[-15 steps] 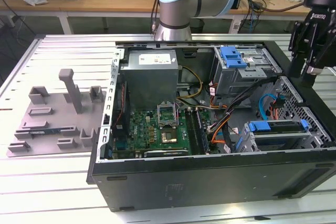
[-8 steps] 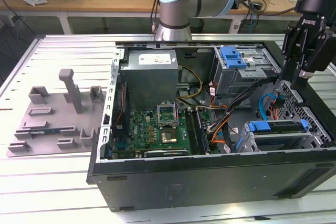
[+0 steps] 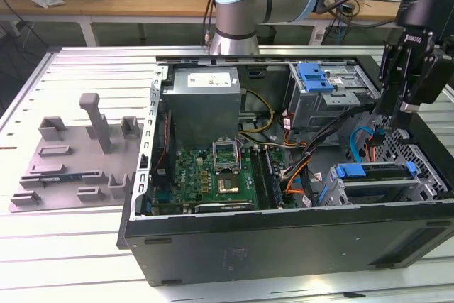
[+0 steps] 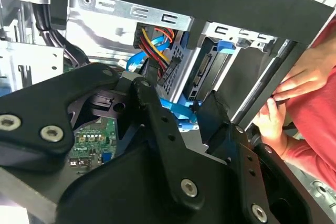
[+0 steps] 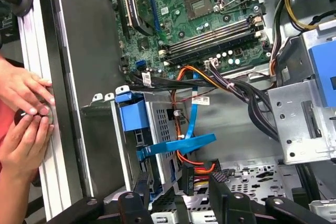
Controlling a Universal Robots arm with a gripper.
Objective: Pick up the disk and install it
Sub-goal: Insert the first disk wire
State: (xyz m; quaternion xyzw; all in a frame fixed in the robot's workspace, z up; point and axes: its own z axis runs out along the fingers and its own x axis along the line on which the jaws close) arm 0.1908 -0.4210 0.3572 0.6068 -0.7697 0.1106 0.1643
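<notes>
At about four o'clock in the exterior view, inside the open computer case [image 3: 284, 246], the disk [image 3: 376, 172] sits in a metal drive cage [image 5: 160, 119]. The cage walls hide its labelled face; what shows is the blue carrier edge and a grey strip of its side, seen too in the second wrist view [image 4: 206, 74]. How deep it is seated cannot be told.

The arm [image 3: 241, 5] enters at twelve o'clock, its upper links cut off by the picture's edge. At two to three o'clock the gripper [image 3: 399, 120] hangs over the case, pointing down, near the cage but apart from the disk. In the first wrist view the gripper [image 5: 181, 184] has its fingers [image 5: 142, 192] spread, pinching nothing, with a blue cable [image 5: 181, 142] just beyond them.

A person's hands [image 5: 23, 108] are held together beyond the case, the forearms cut off.
</notes>
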